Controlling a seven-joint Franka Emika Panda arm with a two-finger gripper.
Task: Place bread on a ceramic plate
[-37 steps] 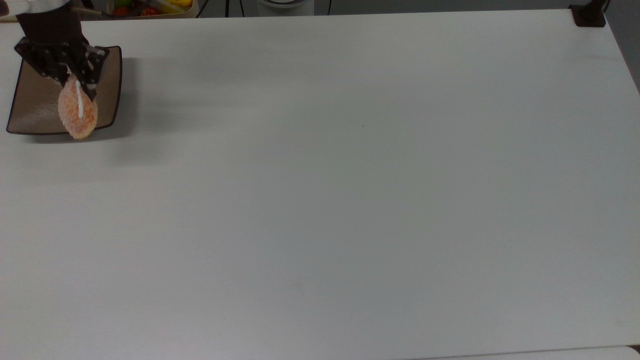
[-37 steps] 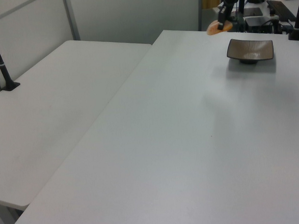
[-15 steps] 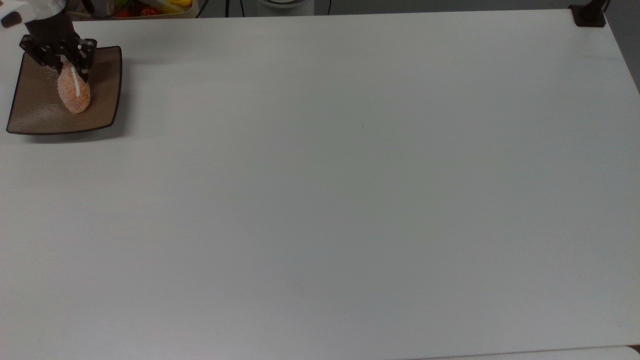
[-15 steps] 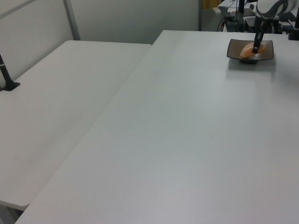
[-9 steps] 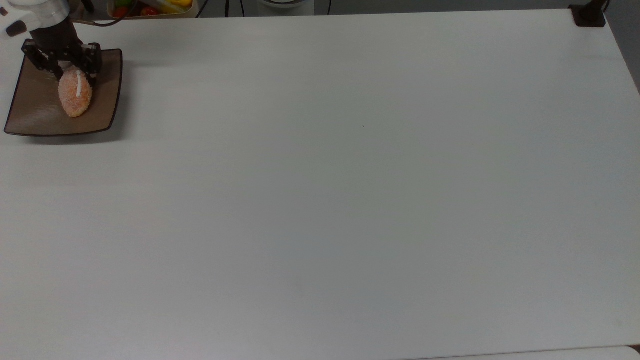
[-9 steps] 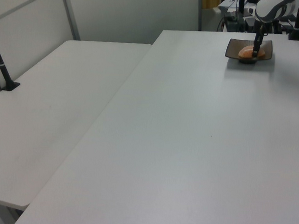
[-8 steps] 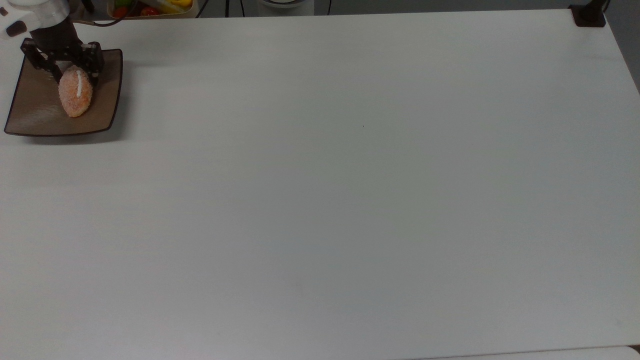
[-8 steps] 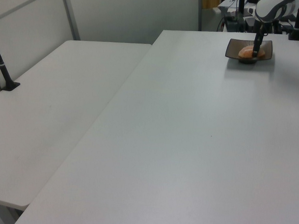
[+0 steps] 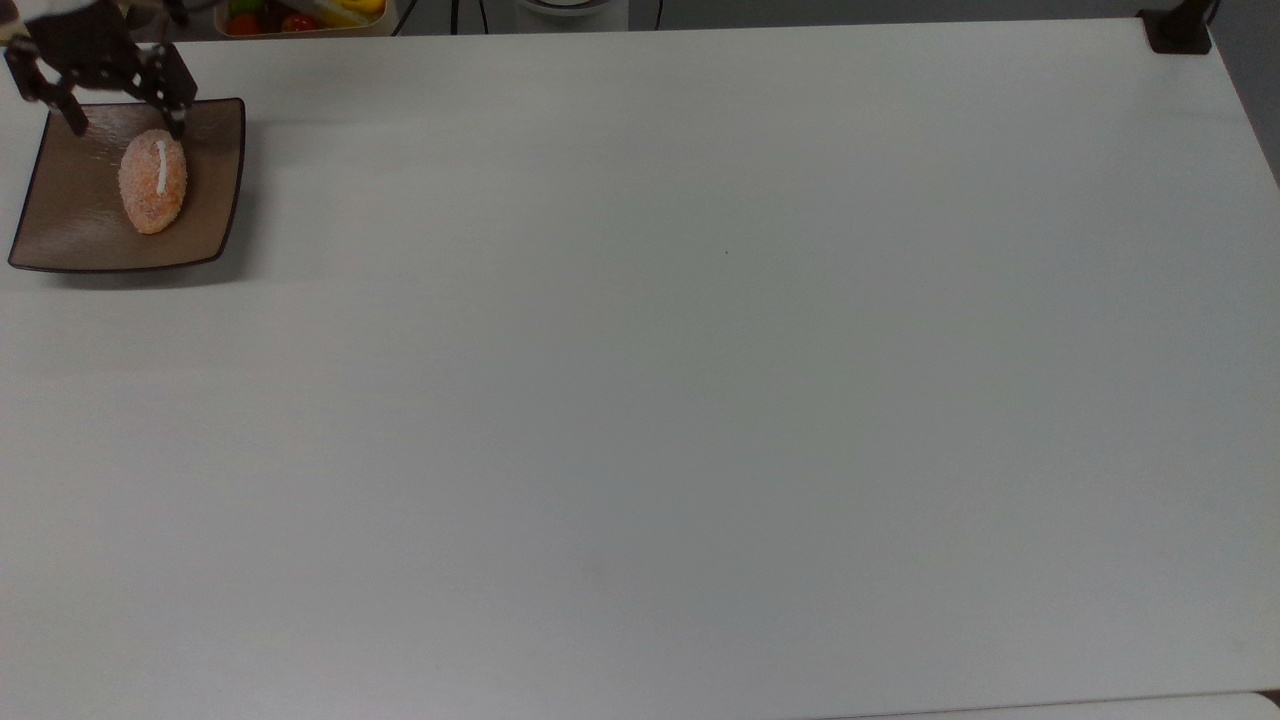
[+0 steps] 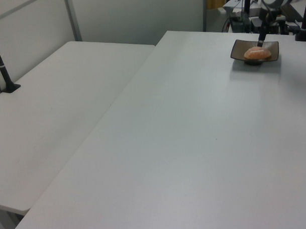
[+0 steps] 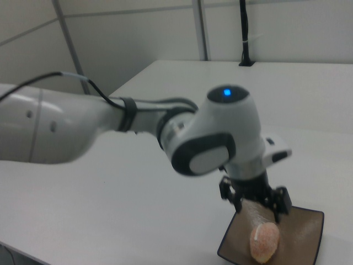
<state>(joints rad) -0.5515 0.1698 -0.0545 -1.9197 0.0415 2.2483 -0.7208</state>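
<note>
One bread (image 9: 153, 194), oval and white-striped, lies flat in the dip of the ceramic plate (image 9: 215, 170) at the upper left of the top view, freed by the gripper (image 9: 125, 125), which hangs just above with fingers spread, so the placing looks done.

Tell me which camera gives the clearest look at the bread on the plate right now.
The top view: the bread lies unobstructed on the ceramic plate, white stripe and full oval outline visible. The left view shows it far off as a small orange lump. The right view shows it close but near the frame's bottom edge.
</note>
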